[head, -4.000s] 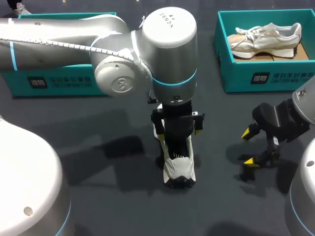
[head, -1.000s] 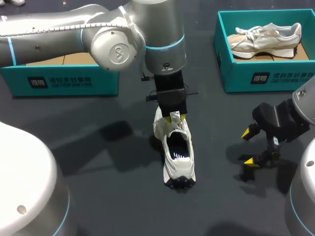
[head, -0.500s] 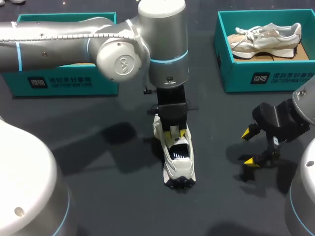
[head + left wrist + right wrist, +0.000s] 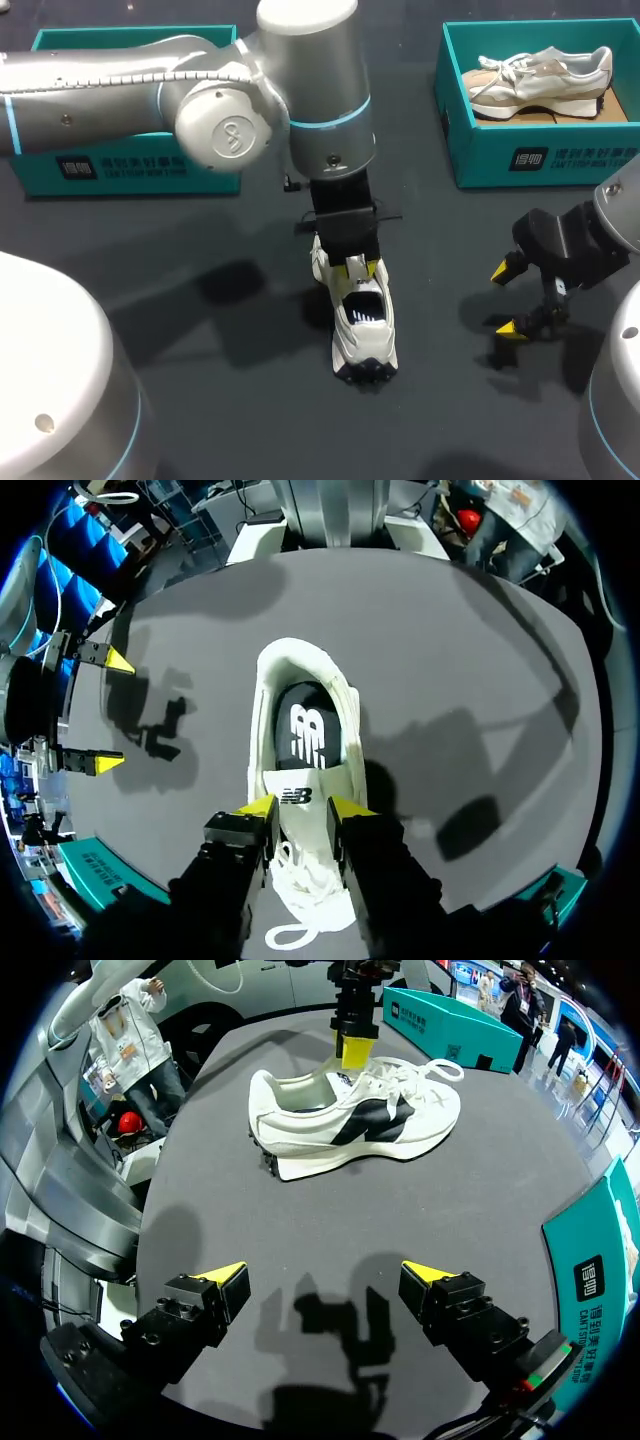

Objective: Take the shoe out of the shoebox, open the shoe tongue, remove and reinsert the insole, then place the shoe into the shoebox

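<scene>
Dark grey table (image 4: pixel 200 400), white shoe (image 4: pixel 366 335) upright, left tool (image 4: pixel 301 806) pinching its tongue (image 4: pixel 296 786), right tool (image 4: pixel 505 300) released

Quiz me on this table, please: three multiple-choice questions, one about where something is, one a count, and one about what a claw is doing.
1. Where is the white shoe that the left gripper is at?
A. Inside a box
B. On the table, between the arms
C. Lifted in the air

2. How many teal shoeboxes stand on the table?
A. One
B. Two
C. Three

3. What state is the right gripper in?
A. Open, holding nothing
B. Shut on an insole
C. Shut on a lace

Answers:
1 B: its sole rests on the dark top, with the left gripper pinching its tongue.
2 B: one at the far left and one at the far right, which holds a beige shoe.
3 A: its yellow tips stand wide apart over bare table.
</scene>
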Available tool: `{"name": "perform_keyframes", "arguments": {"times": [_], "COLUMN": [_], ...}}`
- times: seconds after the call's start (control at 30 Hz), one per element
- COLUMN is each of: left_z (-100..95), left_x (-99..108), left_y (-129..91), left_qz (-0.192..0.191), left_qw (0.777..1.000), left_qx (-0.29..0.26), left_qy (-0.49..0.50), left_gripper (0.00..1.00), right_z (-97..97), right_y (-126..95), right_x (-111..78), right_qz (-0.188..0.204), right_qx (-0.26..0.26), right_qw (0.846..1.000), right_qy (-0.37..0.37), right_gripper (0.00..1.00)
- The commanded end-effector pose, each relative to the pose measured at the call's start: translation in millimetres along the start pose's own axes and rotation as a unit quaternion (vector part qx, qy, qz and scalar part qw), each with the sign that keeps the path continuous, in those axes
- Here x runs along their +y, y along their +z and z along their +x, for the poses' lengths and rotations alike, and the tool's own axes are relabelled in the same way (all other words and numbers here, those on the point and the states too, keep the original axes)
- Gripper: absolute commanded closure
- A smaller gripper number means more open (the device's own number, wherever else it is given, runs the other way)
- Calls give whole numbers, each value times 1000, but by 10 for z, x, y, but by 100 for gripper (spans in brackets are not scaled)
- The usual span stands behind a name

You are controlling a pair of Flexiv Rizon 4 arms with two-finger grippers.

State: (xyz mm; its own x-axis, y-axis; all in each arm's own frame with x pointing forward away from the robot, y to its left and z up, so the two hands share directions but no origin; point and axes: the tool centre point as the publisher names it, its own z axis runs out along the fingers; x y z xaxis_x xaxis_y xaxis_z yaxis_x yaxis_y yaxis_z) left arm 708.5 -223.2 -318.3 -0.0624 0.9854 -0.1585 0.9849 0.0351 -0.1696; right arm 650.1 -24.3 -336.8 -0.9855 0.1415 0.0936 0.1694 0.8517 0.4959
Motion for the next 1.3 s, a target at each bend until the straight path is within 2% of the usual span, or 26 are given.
{"name": "perform_keyframes", "arguments": {"times": [0.03, 0.2, 0.27, 0.37, 0.4, 0.5, 0.73, 0.9, 0.93, 1.3], "left_z": [17, 39, 55, 92, 104, 126, 109, 68, 61, 61], "left_x": [-62, -202, -282, -415, -459, -580, -879, -1095, -1132, -1132], "left_y": [65, -108, -189, -290, -317, -360, -444, -394, -390, -390], "left_qz": [2, -8, -14, -17, -20, -18, -30, -33, -44, -44], "left_qw": [1000, 1000, 1000, 999, 999, 998, 990, 974, 970, 970], "left_qx": [-2, 1, 7, 10, 11, 24, 28, 37, 42, 42], "left_qy": [-1, -13, -21, -34, -39, -63, -132, -222, -234, -234], "left_gripper": [69, 67, 63, 51, 43, 0, 0, 0, 0, 0], "right_z": [16, 16, 16, 16, 16, 16, 16, 16, 16, 16], "right_y": [-3, -3, -3, -3, -3, -3, -3, -3, -3, -3], "right_x": [0, 0, 0, 0, 0, 0, 0, 0, 0, 0], "right_qz": [1, 1, 1, 1, 1, 1, 1, 1, 1, 1], "right_qx": [-1, -1, -1, -1, -1, -1, -1, -1, -1, -1], "right_qw": [1000, 1000, 1000, 1000, 1000, 1000, 1000, 1000, 1000, 1000], "right_qy": [0, 0, 0, 0, 0, 0, 0, 0, 0, 0], "right_gripper": [0, 0, 0, 0, 0, 0, 0, 0, 0, 0]}}
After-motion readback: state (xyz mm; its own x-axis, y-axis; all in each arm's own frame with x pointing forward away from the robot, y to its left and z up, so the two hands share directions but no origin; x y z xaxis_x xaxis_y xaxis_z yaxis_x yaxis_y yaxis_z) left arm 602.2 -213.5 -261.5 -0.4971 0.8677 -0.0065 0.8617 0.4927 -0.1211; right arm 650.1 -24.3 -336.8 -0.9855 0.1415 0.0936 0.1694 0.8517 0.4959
